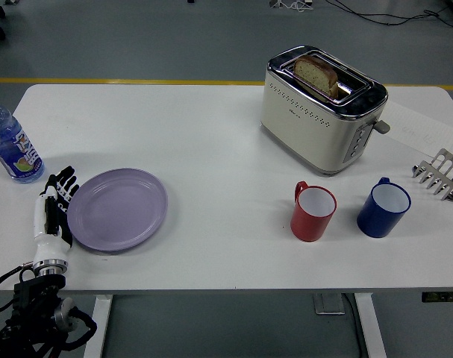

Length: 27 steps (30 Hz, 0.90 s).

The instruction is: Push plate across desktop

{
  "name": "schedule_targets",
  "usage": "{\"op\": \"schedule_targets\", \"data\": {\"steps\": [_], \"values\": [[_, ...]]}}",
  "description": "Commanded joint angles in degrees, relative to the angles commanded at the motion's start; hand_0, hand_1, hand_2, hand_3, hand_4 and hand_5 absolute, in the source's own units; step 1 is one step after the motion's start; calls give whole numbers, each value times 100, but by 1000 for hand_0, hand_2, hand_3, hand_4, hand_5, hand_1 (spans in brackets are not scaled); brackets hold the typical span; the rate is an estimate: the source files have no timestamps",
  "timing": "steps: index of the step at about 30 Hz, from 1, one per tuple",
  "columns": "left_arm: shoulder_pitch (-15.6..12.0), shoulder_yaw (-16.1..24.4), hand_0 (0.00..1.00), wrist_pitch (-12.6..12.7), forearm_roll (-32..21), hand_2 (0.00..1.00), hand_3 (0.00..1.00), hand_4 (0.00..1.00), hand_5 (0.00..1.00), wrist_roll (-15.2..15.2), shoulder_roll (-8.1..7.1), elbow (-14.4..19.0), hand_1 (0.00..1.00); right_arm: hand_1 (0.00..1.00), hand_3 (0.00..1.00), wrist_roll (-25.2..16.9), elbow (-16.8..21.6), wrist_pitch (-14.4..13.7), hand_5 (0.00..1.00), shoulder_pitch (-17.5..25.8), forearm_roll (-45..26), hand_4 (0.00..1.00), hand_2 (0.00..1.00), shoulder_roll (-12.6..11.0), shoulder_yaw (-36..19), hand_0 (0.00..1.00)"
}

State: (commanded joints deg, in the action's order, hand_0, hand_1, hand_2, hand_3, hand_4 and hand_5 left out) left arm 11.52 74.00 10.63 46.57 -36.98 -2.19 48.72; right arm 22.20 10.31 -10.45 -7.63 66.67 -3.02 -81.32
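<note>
The lilac plate lies flat near the surface's left front. The left robot hand (fingers extended, holding nothing) presses its left rim, so the push runs rightward.

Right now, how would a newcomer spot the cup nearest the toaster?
Start at the cream toaster at the table's far right. Two mugs stand in front of it; take the red mug, the left one, directly below the toaster. Its neighbour, the blue mug, sits further right.
</note>
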Motion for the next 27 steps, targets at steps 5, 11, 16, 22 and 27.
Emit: {"op": "schedule_targets", "data": {"steps": [5, 11, 16, 22, 27], "values": [[30, -137, 853, -14, -69, 859, 740, 481, 991, 0, 19, 1, 862, 485, 544, -1, 0, -1, 247, -3, -9, 214, 598, 2, 24, 517], [104, -185, 853, -25, -225, 863, 740, 481, 989, 0, 86, -31, 862, 485, 544, -1, 0, 0, 246, -13, -3, 214, 597, -7, 39, 517], [166, -274, 860, -38, -325, 866, 742, 480, 985, 0, 111, -36, 865, 485, 544, -5, 0, -1, 245, -26, -12, 214, 597, -13, 51, 517], [222, -493, 860, -51, -450, 866, 742, 479, 984, 0, 118, -60, 864, 485, 543, -5, 0, 0, 245, -30, -4, 214, 597, -15, 53, 517], [289, -721, 860, -43, -544, 866, 743, 479, 985, 0, 123, -92, 865, 485, 544, -4, 0, 4, 245, -29, 1, 214, 597, -18, 54, 517]]}}
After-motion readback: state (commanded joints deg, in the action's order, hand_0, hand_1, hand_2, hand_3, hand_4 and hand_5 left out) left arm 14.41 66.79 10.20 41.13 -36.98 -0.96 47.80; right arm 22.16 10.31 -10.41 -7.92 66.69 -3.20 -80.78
